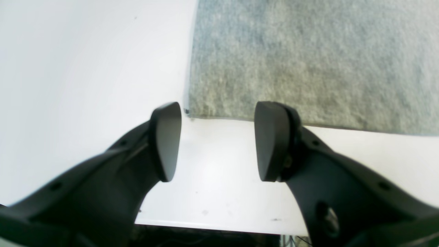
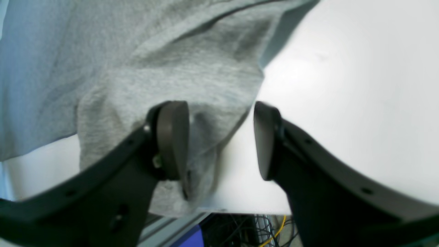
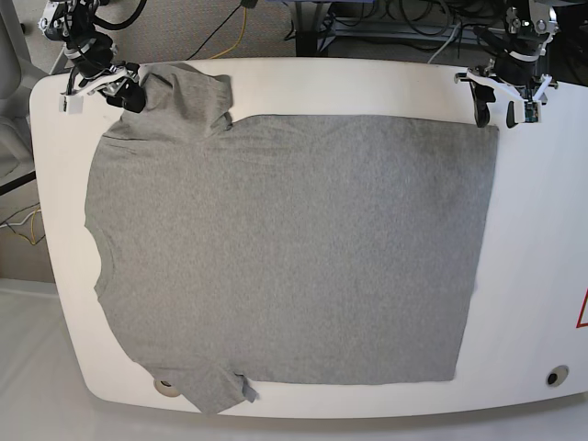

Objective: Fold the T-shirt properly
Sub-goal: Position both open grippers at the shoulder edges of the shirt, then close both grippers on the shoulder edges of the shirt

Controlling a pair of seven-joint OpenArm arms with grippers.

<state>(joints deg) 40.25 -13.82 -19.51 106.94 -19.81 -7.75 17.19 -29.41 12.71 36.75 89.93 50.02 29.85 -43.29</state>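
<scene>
The heather-grey T-shirt [image 3: 294, 248] lies spread flat with its plain side up on the white table [image 3: 537, 276], collar to the left and hem to the right. My right gripper [image 3: 129, 92] is open at the far sleeve [image 3: 184, 96]. In the right wrist view the gripper [image 2: 219, 140] has bunched sleeve cloth [image 2: 192, 82] against its left finger [image 2: 173, 140] and partly between the jaws. My left gripper [image 3: 494, 115] is open and empty just off the far hem corner. In the left wrist view the gripper [image 1: 217, 140] hovers over bare table beside that corner [image 1: 193, 113].
The table's far edge runs right behind both grippers [image 1: 205, 223], with cables [image 2: 267, 230] beyond and below it. A small round hole [image 3: 551, 377] and a red mark [image 3: 582, 312] are near the table's right edge. The near sleeve [image 3: 216, 390] reaches the front edge.
</scene>
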